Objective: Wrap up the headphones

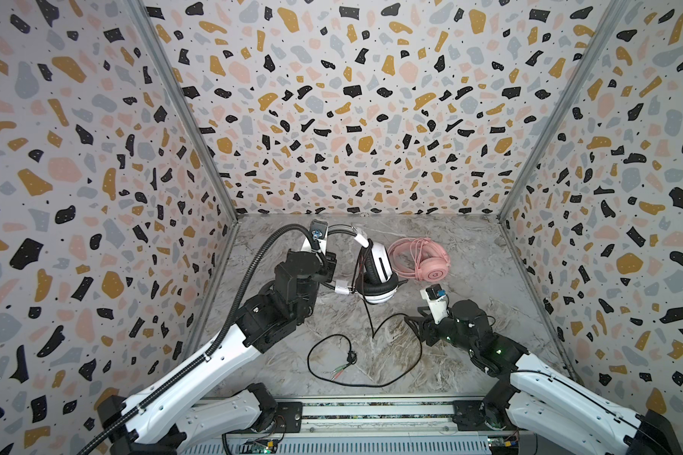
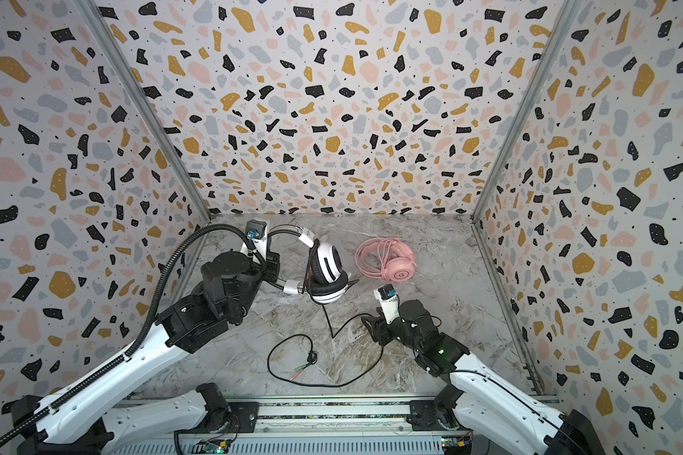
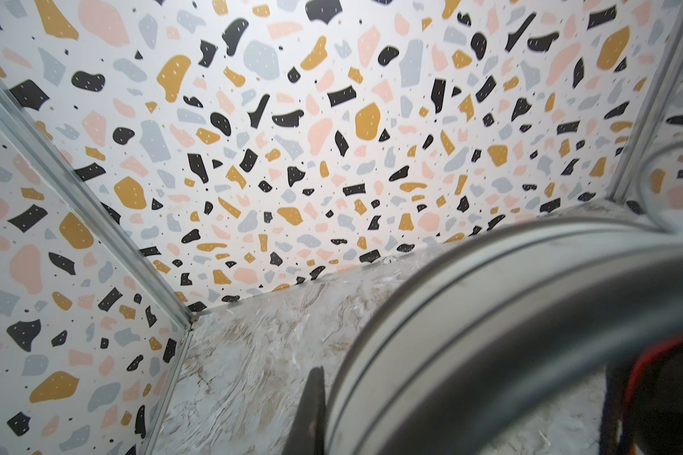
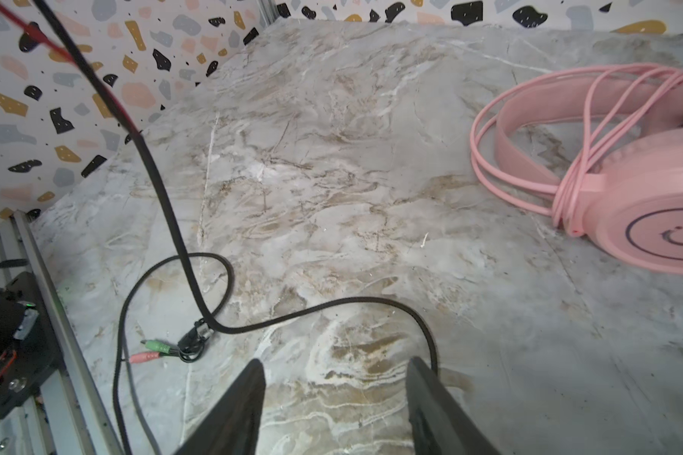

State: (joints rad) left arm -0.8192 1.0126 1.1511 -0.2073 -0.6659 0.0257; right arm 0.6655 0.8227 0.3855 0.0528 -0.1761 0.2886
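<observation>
Cable (image 4: 355,299) is what matters now. It is thin, black and loose. It drops from the white-and-black headset (image 1: 379,260) and lies in a big loop on the middle of the table (image 1: 470,335). The loop runs toward the front edge, where the plugs (image 1: 342,370) rest.

We see the right pincer (image 4: 334,361) low over the table, jaws apart, with nothing between them. The cable bends past just beside it, on the side toward the table's middle, so we think the right arm is much the nearer one to pick it up. The left pincer (image 1: 329,268) is closed on the headset's headband (image 3: 489,315) and holds it up toward the back edge, left of the middle. The pink headset (image 1: 426,260) lies near the back edge with its cord wound round it, so that one looks done.

Both top views show the whole loop. The right wrist view shows only part of it, but also the empty jaws and the cable right next to one finger (image 4: 420,382). The left wrist view shows just the headband, big and blurry.
</observation>
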